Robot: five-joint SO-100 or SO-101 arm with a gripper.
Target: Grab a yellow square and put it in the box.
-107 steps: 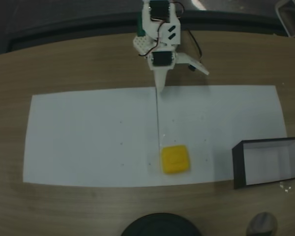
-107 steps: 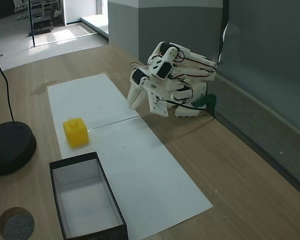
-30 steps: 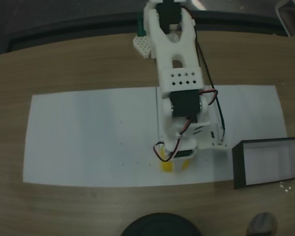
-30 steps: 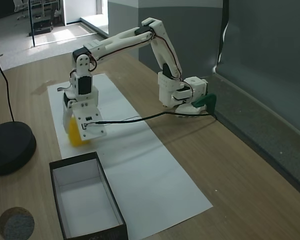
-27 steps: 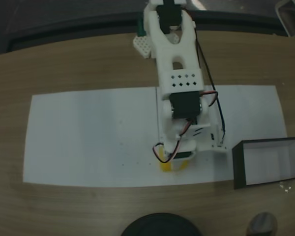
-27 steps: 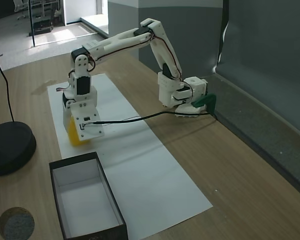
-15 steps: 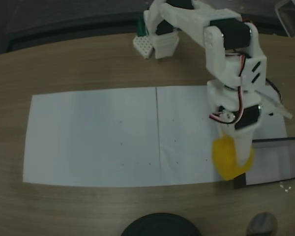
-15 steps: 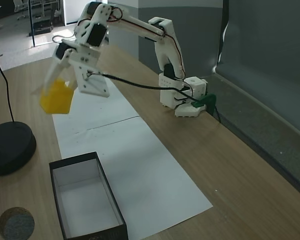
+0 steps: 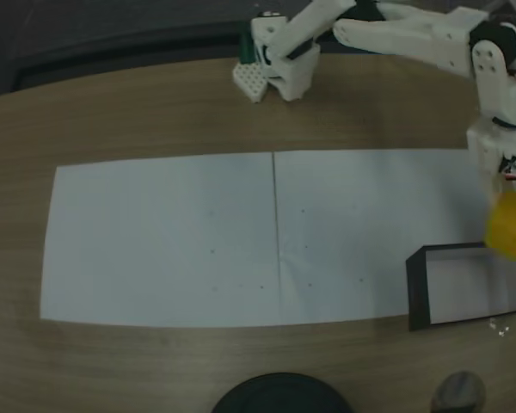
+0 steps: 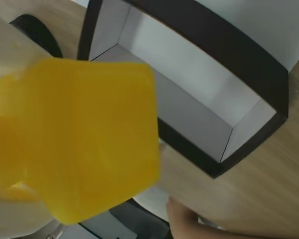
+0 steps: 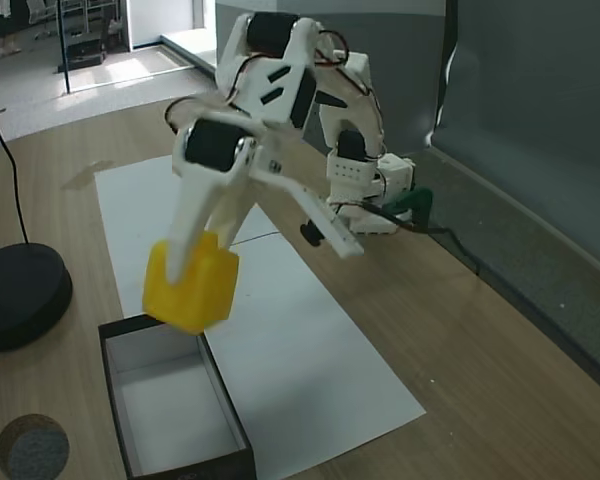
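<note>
Above the edge of the black-walled, white-lined open box (image 11: 175, 400), the white two-finger gripper (image 11: 195, 262) is clamped on the single bright yellow block with rounded corners (image 11: 191, 284), holding it tilted in the air. The wrist view shows the yellow block (image 10: 82, 137) up close, with the box (image 10: 229, 74) below it. A fixed view from above shows the white paper sheet (image 9: 241, 241) lying on the wooden table (image 9: 138, 112). No writing is legible.

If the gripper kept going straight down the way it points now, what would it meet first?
Likely the box: the gripper, shut on the yellow square, hangs over its edge. Wall or white floor first is unclear.
</note>
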